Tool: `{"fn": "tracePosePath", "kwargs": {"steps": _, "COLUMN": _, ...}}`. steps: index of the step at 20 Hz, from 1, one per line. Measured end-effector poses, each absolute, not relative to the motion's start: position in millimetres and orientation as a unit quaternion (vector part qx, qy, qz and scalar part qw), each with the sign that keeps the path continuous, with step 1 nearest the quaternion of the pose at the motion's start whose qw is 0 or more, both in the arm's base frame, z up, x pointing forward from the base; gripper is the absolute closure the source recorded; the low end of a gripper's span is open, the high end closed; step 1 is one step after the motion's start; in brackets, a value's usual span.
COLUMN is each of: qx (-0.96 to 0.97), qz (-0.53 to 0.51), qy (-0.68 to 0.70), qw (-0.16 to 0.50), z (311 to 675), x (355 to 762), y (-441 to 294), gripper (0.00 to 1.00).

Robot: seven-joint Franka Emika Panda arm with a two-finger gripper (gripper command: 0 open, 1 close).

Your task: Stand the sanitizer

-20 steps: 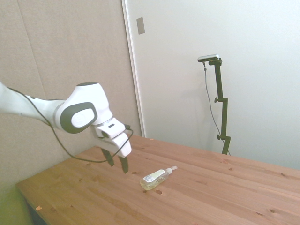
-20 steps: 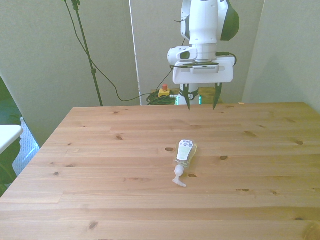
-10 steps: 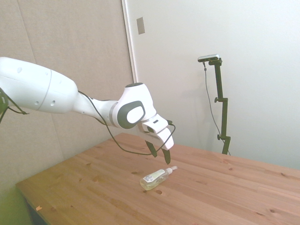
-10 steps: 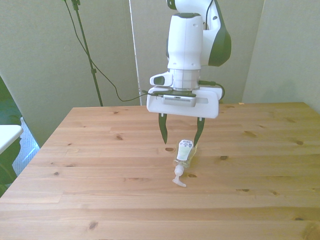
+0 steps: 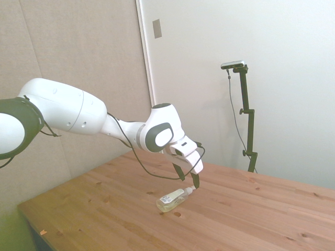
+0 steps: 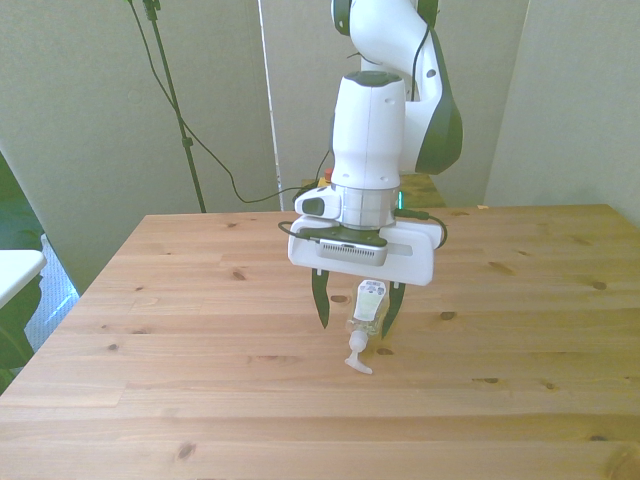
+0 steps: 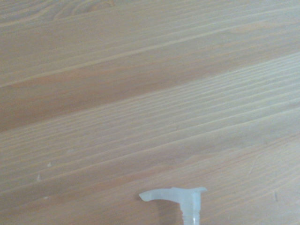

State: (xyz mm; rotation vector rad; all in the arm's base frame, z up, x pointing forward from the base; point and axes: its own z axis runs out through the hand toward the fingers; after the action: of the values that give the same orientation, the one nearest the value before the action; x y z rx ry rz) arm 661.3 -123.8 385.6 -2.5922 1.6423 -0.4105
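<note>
The sanitizer [image 6: 367, 305] lies flat on the wooden table, a slim clear bottle with pale yellowish liquid, a white label and a white pump top pointing toward the front camera. In the side view the sanitizer [image 5: 171, 200] lies near the table's middle. My gripper [image 6: 355, 308] hangs open just above it, one dark finger on each side of the bottle's body. From the side, the gripper [image 5: 188, 177] sits over the pump end, its fingertips slightly above the table. The wrist view catches only the white pump top [image 7: 180, 197] against the wood.
The wooden table [image 6: 200, 380] stretches wide on all sides of the bottle. Cables and a red-and-yellow button box lie on a wooden stand behind the table's far edge, mostly hidden by the arm.
The arm has reached out from the table's far edge and come down over the bottle. The gripper stayed open; the bottle has not moved.
</note>
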Motion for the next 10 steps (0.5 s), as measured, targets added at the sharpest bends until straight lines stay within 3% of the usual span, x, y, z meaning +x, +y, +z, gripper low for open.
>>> {"fn": "tracePosePath", "kwargs": {"steps": 6, "qx": -0.835, "qz": -0.129, "qy": 0.534, "qw": 0.018, "z": 364, "x": 675, "y": -125, "gripper": 0.0}}
{"fn": "tracePosePath", "kwargs": {"steps": 7, "qx": -0.835, "qz": -0.128, "qy": 0.535, "qw": 0.017, "z": 361, "x": 677, "y": -126, "gripper": 1.0}}
{"fn": "tracePosePath", "kwargs": {"steps": 10, "qx": -0.835, "qz": -0.126, "qy": 0.536, "qw": 0.014, "z": 354, "x": 680, "y": -127, "gripper": 1.0}}
